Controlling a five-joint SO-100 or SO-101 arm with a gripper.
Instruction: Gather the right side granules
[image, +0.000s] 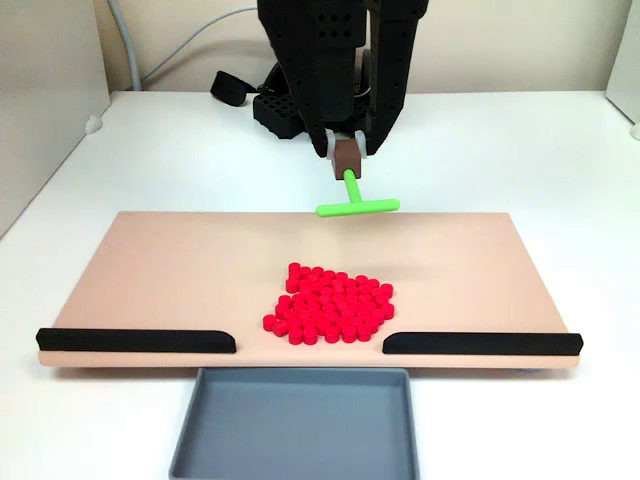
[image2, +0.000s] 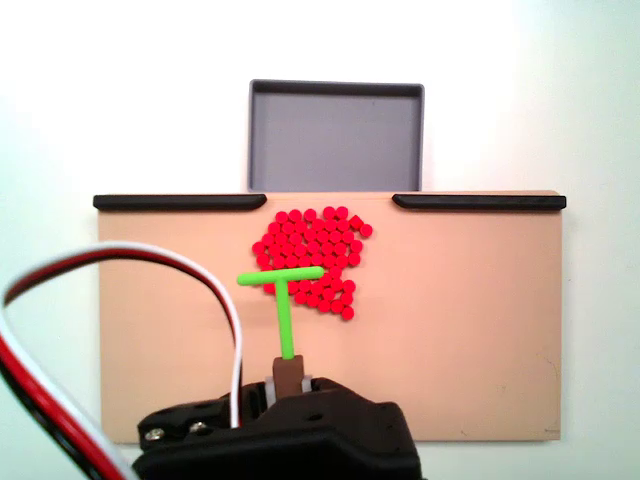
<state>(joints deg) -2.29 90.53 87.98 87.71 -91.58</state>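
- While the pincer (image: 347, 152) hangs above the far edge of the board (image: 160, 270) in a fixed view, it is closed on the brown block (image: 347, 157) at the top of the green T-shaped stick (image: 356, 203); the same grip shows at the bottom of a fixed view (image2: 291, 378).
- Stick crossbar is clear of the board surface in a fixed view, behind the red cluster and apart from it. In a fixed view (image2: 281, 285) the crossbar overlaps the near edge of the cluster; contact cannot be told from there.
- Granules (image: 329, 305): one dense red cluster on the tan board, near its middle, just behind the gap between the two black rails. Seen also at (image2: 315, 255).
- Left black rail (image: 135, 340) and right black rail (image: 482, 343) lie along the board's front edge in a fixed view.
- Grey tray (image: 295, 425) sits on the white tabletop (image: 200, 150), against the board's front edge, in line with the gap.
- Red, white and black wires (image2: 120, 300) arc across the lower left of a fixed view.
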